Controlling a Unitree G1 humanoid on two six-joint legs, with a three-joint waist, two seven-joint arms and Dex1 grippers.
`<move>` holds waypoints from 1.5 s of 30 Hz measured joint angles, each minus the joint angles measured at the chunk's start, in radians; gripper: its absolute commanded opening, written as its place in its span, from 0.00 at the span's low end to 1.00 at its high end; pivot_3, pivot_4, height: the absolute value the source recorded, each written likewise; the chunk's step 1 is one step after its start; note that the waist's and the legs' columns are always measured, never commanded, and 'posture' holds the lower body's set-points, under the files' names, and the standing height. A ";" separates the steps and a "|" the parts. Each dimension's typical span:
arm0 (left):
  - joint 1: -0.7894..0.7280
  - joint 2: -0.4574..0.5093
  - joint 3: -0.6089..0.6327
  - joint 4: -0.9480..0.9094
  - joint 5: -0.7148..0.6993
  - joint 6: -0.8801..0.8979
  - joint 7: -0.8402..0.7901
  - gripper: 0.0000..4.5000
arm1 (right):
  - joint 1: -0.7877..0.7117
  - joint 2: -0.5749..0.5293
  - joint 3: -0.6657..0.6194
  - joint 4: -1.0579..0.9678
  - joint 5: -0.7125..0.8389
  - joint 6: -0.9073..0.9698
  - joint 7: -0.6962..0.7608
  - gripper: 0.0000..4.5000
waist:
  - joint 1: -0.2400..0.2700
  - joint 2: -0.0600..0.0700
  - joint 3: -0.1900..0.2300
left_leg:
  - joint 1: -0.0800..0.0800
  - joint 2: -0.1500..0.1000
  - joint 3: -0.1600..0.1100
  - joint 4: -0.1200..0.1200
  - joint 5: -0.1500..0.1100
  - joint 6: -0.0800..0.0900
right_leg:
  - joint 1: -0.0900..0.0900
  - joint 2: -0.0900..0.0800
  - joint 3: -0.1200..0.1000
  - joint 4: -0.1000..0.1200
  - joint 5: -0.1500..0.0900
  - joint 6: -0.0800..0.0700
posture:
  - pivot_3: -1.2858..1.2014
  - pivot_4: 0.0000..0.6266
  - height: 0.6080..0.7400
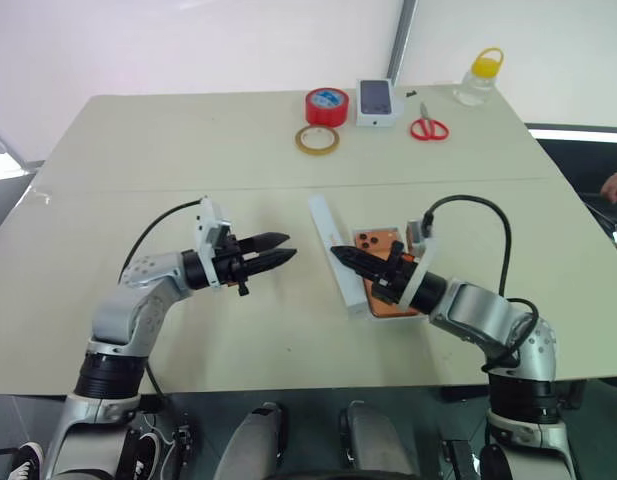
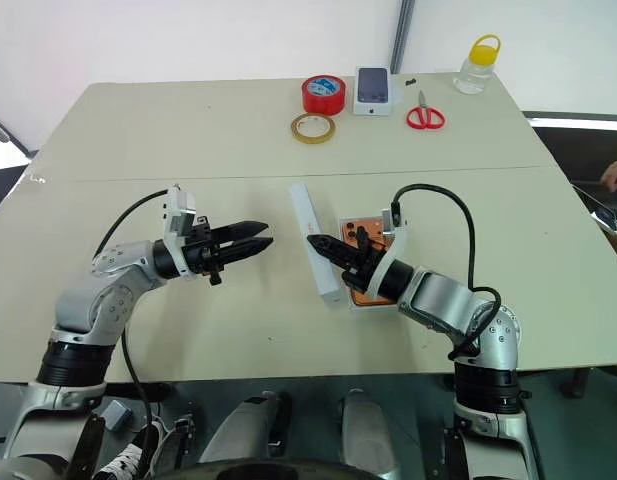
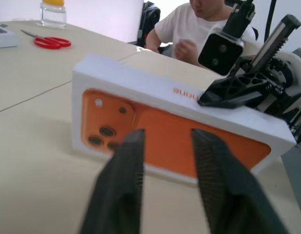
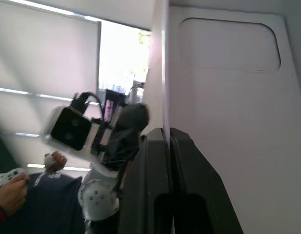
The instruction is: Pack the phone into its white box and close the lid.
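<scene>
The orange phone (image 1: 386,262) lies back up in the white box (image 1: 374,312) near the table's front, lenses toward the far side. Just to its left the lid (image 1: 331,245) is held on edge above the table. Its outer face (image 3: 165,139), printed with an orange phone, is turned toward my left gripper; its plain white inside (image 4: 228,112) faces the right wrist camera. My right gripper (image 1: 338,252) reaches over the phone and is shut on the lid's upper wall. My left gripper (image 1: 288,248) hangs a short way left of the lid, its fingers (image 3: 126,165) a little apart with nothing between them.
At the table's far side lie a red tape roll (image 1: 327,105), a yellowish tape ring (image 1: 317,139), a small white box picturing a dark phone (image 1: 377,102), red scissors (image 1: 428,128) and a yellow-capped bottle (image 1: 479,78). A person (image 3: 199,29) sits beyond the right edge.
</scene>
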 measured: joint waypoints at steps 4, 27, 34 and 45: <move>0.000 -0.012 -0.005 0.000 0.023 -0.010 0.039 0.01 | -0.044 -0.001 -0.001 0.002 0.001 -0.038 -0.020 0.00 | -0.002 0.000 0.000 | 0.000 0.000 0.000 -0.001 0.000 0.000 | 0.000 0.000 0.000 0.000 0.000 0.000 | 0.52 0.24 1.00; -0.022 -0.286 -0.158 0.188 0.196 -0.176 0.160 0.00 | 0.063 -0.157 -0.008 0.010 -0.039 -0.097 0.086 0.97 | 0.024 0.000 0.000 | 0.000 0.000 0.000 0.000 0.000 0.001 | 0.002 0.000 0.000 -0.002 0.000 0.001 | 0.52 0.24 1.00; -0.090 -0.346 -0.164 0.301 0.224 -0.217 0.166 0.00 | 0.098 -0.436 -0.056 -0.022 -0.405 -0.079 0.445 0.97 | 0.030 0.000 0.000 | -0.001 0.000 0.001 0.004 -0.002 0.003 | 0.004 0.001 -0.002 -0.004 0.000 0.002 | 0.52 0.24 1.00; -0.211 -0.465 -0.193 0.502 0.280 -0.293 0.150 0.00 | 0.049 -0.540 0.007 0.078 -1.045 -0.346 0.799 0.77 | 0.026 -0.001 0.000 | -0.001 0.000 0.003 0.008 -0.003 0.005 | 0.004 0.001 -0.001 -0.004 0.001 0.005 | 0.52 0.24 1.00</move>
